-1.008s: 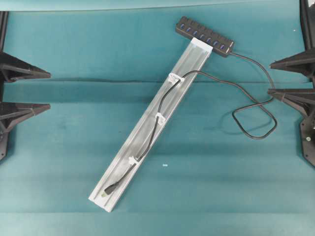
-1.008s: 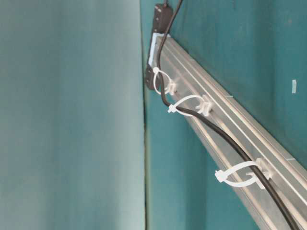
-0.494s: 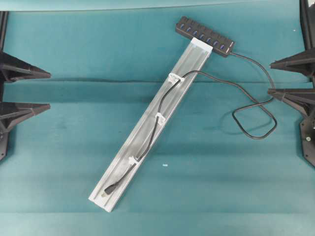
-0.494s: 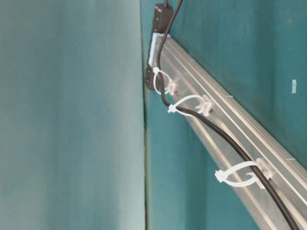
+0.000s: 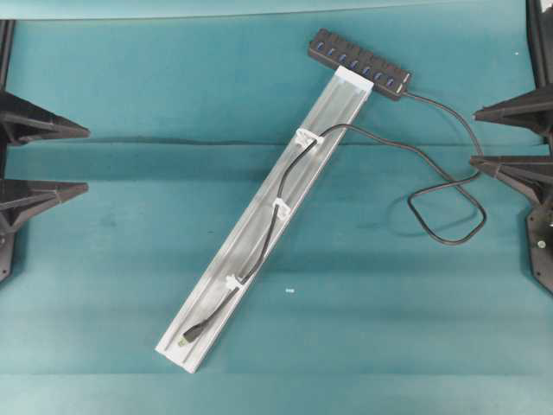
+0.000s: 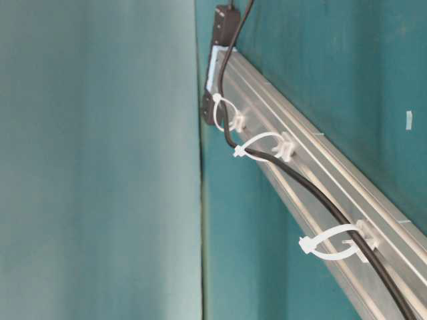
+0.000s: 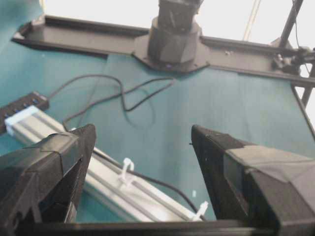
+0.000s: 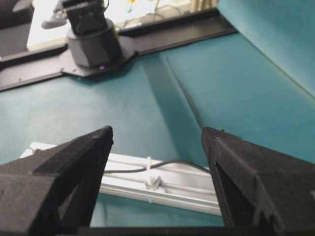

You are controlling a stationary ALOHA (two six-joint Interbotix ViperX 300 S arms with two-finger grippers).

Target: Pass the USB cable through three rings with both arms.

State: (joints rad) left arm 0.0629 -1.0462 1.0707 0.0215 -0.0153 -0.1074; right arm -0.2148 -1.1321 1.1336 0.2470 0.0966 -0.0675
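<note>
Cable work sits between our two grippers, and neither one touches it. Our left gripper (image 5: 86,157) hangs at the left edge of the overhead view with its two wedge jaws spread wide and nothing between them; our right gripper (image 5: 473,137) hangs at the opposite edge, jaws likewise parted and bare. Both are well apart from the silver rail (image 5: 216,285), which lies diagonally across the teal table cloth (image 5: 130,259) between them.

The USB cable (image 5: 441,186) leaves the black hub (image 5: 359,64), which lies across the rail's end farther from our left gripper, bends into a slack loop just beside the lower jaw of our right gripper without any contact we can see, then runs back to the rail. There it passes through all three rings: the ring nearest the hub (image 5: 308,137), the middle ring (image 5: 281,206) and the last ring (image 5: 232,282). Its plug (image 5: 192,333) lies flat in the rail's channel beyond the last ring, near the rail's end on our left gripper's side.

In the table-level view the cable runs under each white loop along the rail. From our left wrist we see the rail below and ahead of the open jaws, with two rings standing upright and the cable threaded through them.
</note>
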